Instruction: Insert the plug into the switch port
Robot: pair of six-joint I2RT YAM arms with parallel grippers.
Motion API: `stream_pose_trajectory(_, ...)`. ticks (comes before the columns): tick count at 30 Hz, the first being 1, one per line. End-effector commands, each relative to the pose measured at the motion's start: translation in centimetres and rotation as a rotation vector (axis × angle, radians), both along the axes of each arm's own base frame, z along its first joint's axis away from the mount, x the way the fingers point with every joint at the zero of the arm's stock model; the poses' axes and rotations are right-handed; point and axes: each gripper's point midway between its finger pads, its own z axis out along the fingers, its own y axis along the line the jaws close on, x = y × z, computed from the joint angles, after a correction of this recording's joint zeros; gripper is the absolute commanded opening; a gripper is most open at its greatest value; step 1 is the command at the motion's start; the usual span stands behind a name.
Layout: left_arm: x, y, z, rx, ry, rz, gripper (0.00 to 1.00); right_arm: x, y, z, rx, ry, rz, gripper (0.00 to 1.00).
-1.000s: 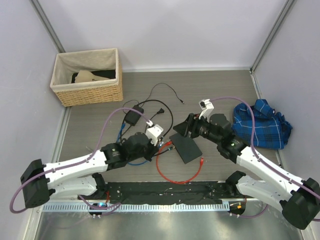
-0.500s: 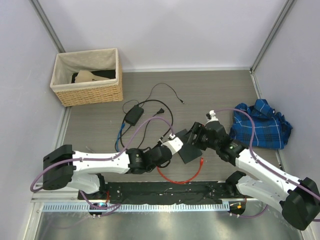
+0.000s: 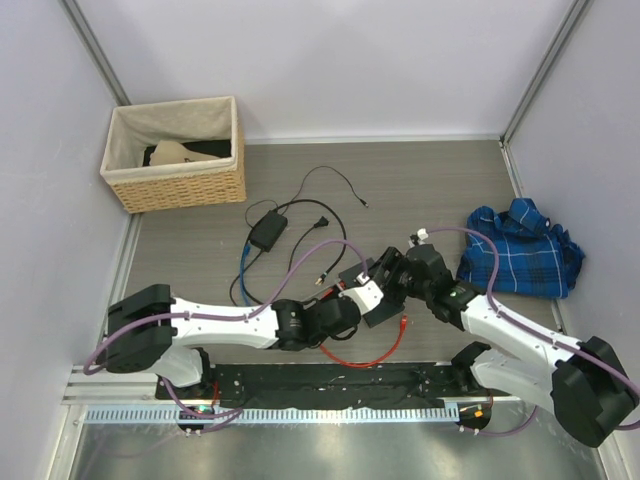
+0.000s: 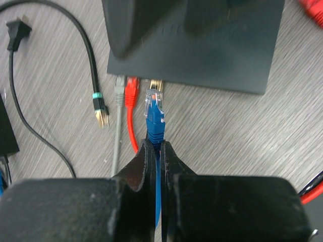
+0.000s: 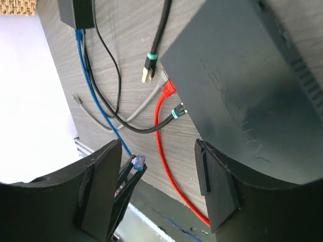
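Grey wood-grain tabletop (image 3: 440, 190): the left gripper (image 4: 155, 147), clamped on the blue plug (image 4: 154, 108), has swung in from the left within the last second and now holds the clear tip in the air near the right gripper's open jaws (the red plug (image 4: 131, 86) and grey plug (image 4: 119, 85) are already seated side by side). Beyond it, the switch (image 4: 212, 55) lies flat beneath the right gripper (image 5: 159, 151), which has come down over it with jaws spread and empty; a handover to the right gripper looks next.

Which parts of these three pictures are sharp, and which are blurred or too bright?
Top external: even light, everything sharp, soft sheen on the metal strip. Left wrist: the blue plug and the switch edge are sharp; the left hand, near the lens, is dark and blurred. Right wrist: cables sharp; the pale area at left is washed out.
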Motion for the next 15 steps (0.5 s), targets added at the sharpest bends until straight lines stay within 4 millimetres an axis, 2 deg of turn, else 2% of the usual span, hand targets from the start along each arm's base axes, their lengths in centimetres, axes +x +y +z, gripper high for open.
stream_pose_trajectory(1,0.8,-2.5,2.4,-0.092,-0.051,0.006,0.00,0.2,1.8,1.4,0.126,0.003,-0.001,0.65)
stream_pose_trajectory(7,0.9,-2.8,2.1,-0.079,-0.053,0.001,0.00,-0.1,2.4,0.9,0.143,0.020,0.005,0.61)
stream_pose_trajectory(15,1.3,-3.2,2.3,-0.076,-0.074,0.011,0.00,-0.2,2.5,0.2,0.137,0.043,-0.003,0.49)
